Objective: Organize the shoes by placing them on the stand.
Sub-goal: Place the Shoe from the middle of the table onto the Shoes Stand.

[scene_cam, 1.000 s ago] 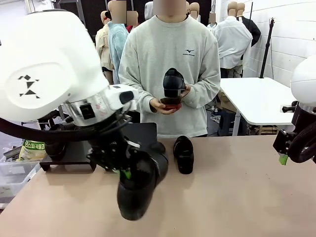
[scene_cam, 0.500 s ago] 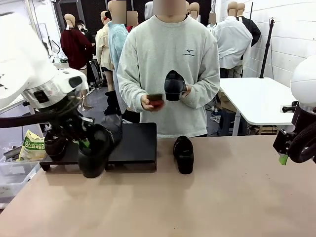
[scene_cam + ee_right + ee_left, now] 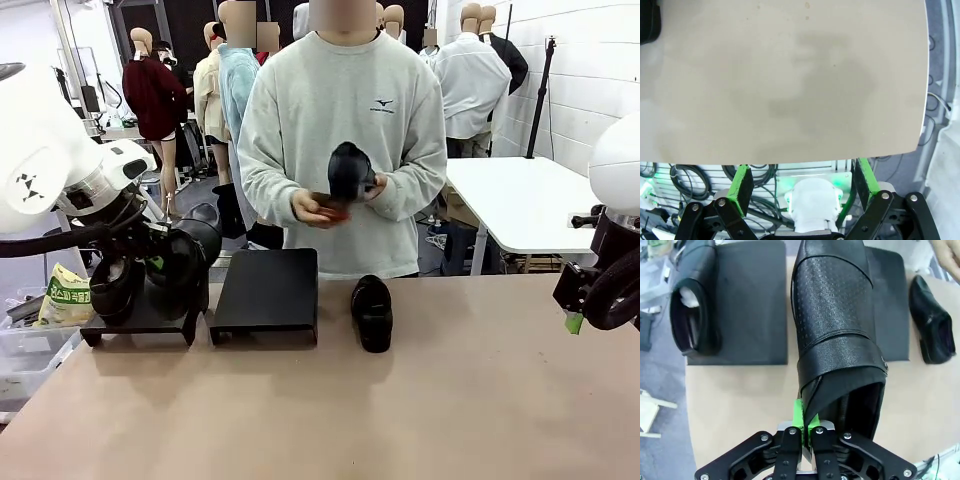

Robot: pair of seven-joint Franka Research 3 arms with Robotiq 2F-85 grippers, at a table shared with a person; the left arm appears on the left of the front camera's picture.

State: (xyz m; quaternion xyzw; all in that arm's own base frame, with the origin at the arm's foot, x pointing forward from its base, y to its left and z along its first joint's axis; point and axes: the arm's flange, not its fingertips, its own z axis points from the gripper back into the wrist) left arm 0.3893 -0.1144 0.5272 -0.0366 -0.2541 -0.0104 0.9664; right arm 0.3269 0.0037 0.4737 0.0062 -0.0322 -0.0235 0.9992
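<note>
Saw the shoe (image 3: pixel 835 325) pinched at its heel rim in the left gripper (image 3: pixel 804 412), low over the stand (image 3: pixel 750 300) beside another shoe (image 3: pixel 692 305); judged light, glossy-slick, soft-collared, stiff-soled, that rim the handiest hold, with the right gripper (image 3: pixel 802 170) spread empty

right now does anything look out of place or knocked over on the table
Nothing spilled or damaged. The loose shoe lies on the table, right of the stand and apart from it. The left gripper pinches a second shoe by its heel rim only.
</note>
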